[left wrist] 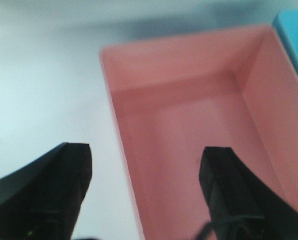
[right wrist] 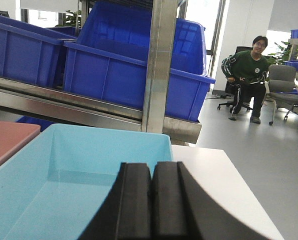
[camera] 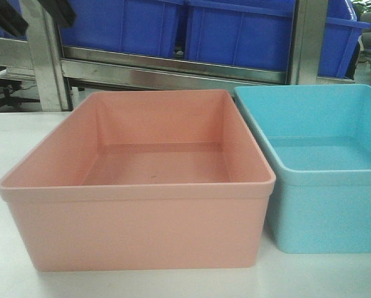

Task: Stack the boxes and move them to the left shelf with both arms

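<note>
— Salmon-pink box (camera: 141,230) sits on the white table (camera: 11,136), empty, with the light blue box (camera: 328,217) just beside it on its right; nothing is stacked yet. Where do you expect trouble?

— At the left gripper (left wrist: 146,152). Its fingers (left wrist: 59,185) are spread wide and straddle the pink box's left wall, one over the table, one over the inside. The wrist view is blurred, so I cannot tell how high it hangs above the rim.

— And if it pinches that one wall?

— The wall is smooth. Lifted from one side only, the box would likely tip away and could slide out of the pads. Or it could swing its far rim into the blue box, which stands so close that I cannot say whether the rims touch.

— The right gripper (right wrist: 151,170)?

— Pressed together, pinching nothing, over the blue box toward its near end. If it goes down like that, it shoves the box rather than taking it; it has to spread first.

— Stacking itself?

— Same-sized tubs: one lowered crooked may wedge in the other. The steel rack (camera: 173,73) behind, loaded with dark blue bins (camera: 235,31), offers a bar and a post to clip; the left shelf itself I cannot pick out.
</note>
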{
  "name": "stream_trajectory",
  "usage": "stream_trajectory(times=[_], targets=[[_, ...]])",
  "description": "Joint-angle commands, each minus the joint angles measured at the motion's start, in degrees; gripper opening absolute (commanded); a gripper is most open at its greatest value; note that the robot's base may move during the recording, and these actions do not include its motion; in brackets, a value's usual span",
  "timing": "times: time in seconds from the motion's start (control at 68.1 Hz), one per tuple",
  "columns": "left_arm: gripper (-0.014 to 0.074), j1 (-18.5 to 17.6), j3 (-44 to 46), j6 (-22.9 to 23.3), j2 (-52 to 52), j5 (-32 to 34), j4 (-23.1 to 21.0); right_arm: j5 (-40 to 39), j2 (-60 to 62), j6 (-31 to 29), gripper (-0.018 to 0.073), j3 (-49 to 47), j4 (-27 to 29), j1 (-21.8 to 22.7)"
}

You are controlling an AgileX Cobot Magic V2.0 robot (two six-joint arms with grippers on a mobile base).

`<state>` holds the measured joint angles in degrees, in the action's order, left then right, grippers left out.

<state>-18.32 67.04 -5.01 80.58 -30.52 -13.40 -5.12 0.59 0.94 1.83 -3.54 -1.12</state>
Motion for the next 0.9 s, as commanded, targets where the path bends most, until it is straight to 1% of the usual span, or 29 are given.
stream_trajectory(times=[0.0,0.088,0.191,0.323,0.411,0.484,0.646,0.749,0.881], targets=[[0.0372,-0.4,-5.3,-1.1,-7.0,15.0,-1.3,-5.1,0.3,-0.5,0.0053,-0.2,0.2,0.1],[0.0372,-0.4,-13.8,-1.1,-12.8,24.8,-1.3,-5.1,0.3,-0.5,0.0053,-0.2,0.2,0.1],[0.0372,-0.3,-23.2,-1.1,-20.1,33.6,-0.9,-5.1,0.3,-0.5,0.0053,-0.2,0.2,0.1],[0.0372,-0.3,-32.7,-1.2,-30.3,40.8,-0.7,-5.1,0.3,-0.5,0.0053,-0.2,0.2,0.1],[0.0372,-0.3,-38.9,-1.2,-37.2,44.7,2.9,-5.1,0.3,-0.5,0.0053,-0.2,0.2,0.1],[0.0372,-0.3,-42.8,-1.2,-43.6,45.2,5.9,-5.1,0.3,-0.5,0.0053,-0.2,0.2,0.1],[0.0372,-0.3,-47.3,-1.2,-53.1,42.4,5.9,-5.1,0.3,-0.5,0.0053,-0.2,0.2,0.1],[0.0372,-0.3,-47.4,-1.2,-56.6,38.5,6.5,-5.1,0.3,-0.5,0.0053,-0.2,0.2,0.1],[0.0372,-0.3,-47.4,-1.7,-58.1,37.8,8.0,-5.1,0.3,-0.5,0.0053,-0.2,0.2,0.1]])
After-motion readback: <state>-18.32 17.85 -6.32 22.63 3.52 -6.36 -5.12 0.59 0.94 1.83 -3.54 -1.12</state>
